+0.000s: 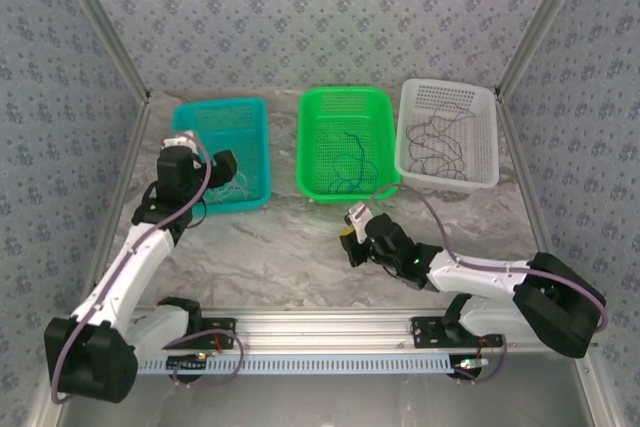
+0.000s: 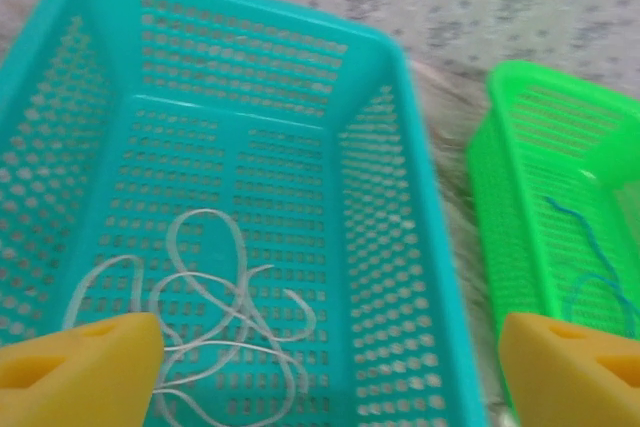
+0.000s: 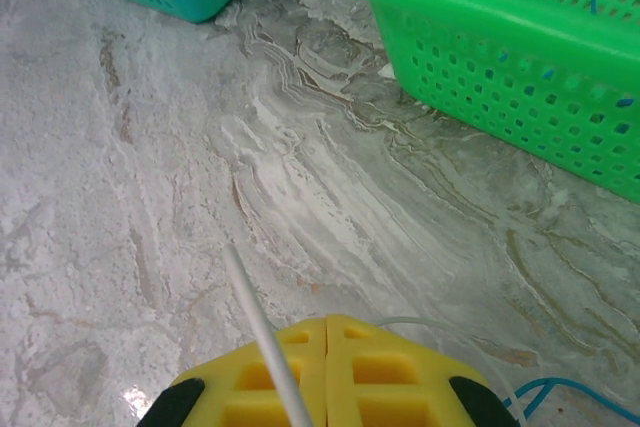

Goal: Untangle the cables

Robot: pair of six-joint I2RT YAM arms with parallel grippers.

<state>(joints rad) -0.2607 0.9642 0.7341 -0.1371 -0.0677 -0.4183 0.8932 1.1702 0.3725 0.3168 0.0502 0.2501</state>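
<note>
A pale cable [image 2: 215,317] lies in loose loops on the floor of the teal basket [image 2: 400,157]. My left gripper [image 2: 325,372] hangs open above it, its yellow fingertips [image 2: 85,367] spread wide with nothing between them. From above, the left gripper [image 1: 205,169] sits over the teal basket's [image 1: 220,105] near half. A blue cable [image 1: 350,162] lies in the green basket [image 1: 345,94]. Dark cables [image 1: 440,142] lie tangled in the white basket [image 1: 448,85]. My right gripper [image 3: 328,325] is shut low over the marble table [image 3: 150,177]; a pale straight strand [image 3: 255,317] crosses its left finger.
The three baskets stand in a row at the back of the table. The right gripper [image 1: 352,225] is just in front of the green basket [image 3: 500,37]. Thin pale and blue strands [image 3: 560,387] show by its right finger. Patterned walls close in the sides and back.
</note>
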